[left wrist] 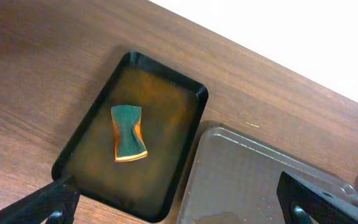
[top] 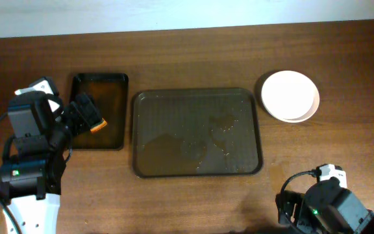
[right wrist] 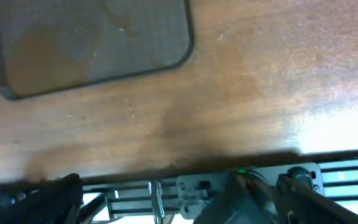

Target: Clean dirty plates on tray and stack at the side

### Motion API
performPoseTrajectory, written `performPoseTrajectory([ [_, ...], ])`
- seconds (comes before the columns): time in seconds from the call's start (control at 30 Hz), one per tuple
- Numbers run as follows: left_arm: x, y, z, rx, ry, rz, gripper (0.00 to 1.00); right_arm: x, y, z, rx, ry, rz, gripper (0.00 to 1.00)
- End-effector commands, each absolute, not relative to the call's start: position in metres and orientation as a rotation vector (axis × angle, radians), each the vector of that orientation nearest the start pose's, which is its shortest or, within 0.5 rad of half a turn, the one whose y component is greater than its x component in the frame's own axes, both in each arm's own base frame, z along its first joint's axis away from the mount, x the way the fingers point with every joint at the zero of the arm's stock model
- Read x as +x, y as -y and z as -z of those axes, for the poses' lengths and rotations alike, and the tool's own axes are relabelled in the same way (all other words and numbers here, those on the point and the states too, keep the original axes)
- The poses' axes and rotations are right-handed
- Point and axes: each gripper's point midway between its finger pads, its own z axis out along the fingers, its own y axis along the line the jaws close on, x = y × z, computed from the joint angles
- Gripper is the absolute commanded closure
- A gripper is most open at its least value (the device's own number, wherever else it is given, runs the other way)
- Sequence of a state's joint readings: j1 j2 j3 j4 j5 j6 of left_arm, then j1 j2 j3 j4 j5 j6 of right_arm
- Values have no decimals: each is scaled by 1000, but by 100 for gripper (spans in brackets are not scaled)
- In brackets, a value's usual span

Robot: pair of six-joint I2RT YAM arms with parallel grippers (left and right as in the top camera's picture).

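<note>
The grey-brown tray (top: pixel 197 133) lies mid-table with no plates on it, only wet streaks. The white plates (top: pixel 289 95) sit stacked to the right of the tray, plain white on top; how many are in the stack I cannot tell. My left gripper (left wrist: pixel 179 202) is open and empty, hovering above the black tray (left wrist: pixel 129 137) and the edge of the grey tray (left wrist: pixel 247 174). A green and orange sponge (left wrist: pixel 128 132) lies in the black tray. My right gripper (right wrist: pixel 185 196) is open and empty at the table's front edge, away from the tray's corner (right wrist: pixel 92 43).
The black tray (top: pixel 99 110) stands left of the grey tray, with the sponge (top: pixel 98 125) partly under my left arm. My right arm (top: pixel 323 205) sits at the front right. A metal frame (right wrist: pixel 204 186) shows below the table's front edge.
</note>
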State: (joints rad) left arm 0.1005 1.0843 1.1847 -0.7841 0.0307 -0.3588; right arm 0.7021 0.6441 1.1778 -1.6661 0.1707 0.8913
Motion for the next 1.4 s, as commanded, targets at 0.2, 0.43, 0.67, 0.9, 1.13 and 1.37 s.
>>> performPoseTrajectory([
  [0.2,323,-27,-282,-489,-2188,180,0,158,-75,-284,-221,-2193,-365,2],
  [0.43,323,-27,-282,-489,-2188,180,0,198,-72,-278,-326,-1608,-295,2],
  [0.67,323,-27,-282,-489,-2188,180,0,225,-55,-221,-262,-1524,-226,2],
  [0.9,323,-27,-282,-489,-2188,180,0,246,-19,-182,-102,-1541,-70,2],
  [1.13,323,-27,-282,-489,-2188,180,0,246,3,-155,-26,-1650,46,2],
  [1.37,323,-27,-282,-489,-2188,180,0,246,3,-155,-26,-1651,46,2],
])
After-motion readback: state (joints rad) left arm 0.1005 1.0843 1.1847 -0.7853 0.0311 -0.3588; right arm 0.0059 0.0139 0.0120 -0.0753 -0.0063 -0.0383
